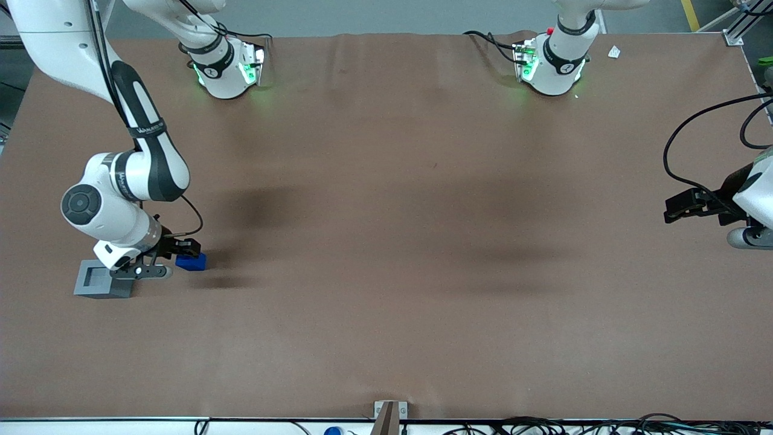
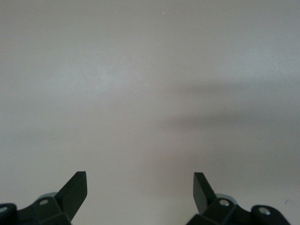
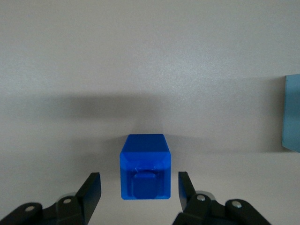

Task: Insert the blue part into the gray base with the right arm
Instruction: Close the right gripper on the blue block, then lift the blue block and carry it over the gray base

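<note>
Black two-finger gripper [image 3: 139,187] of the white right arm [image 1: 130,181]: spread wide, nothing grasped, one finger on each side of the small bright blue plastic part [image 3: 144,166], a gap showing on both sides. Best done by centring on the block, sinking lower so the pads meet its flat side walls, then closing squarely to stop any twist. Blue part resting on the brown table [image 1: 386,241], just beside the light gray matte cube base [image 1: 102,279] with its square recess facing up. Base partly covered by the wrist in the front view; only a pale edge [image 3: 293,112] cut off in the wrist view. Contact between block and base: none.
</note>
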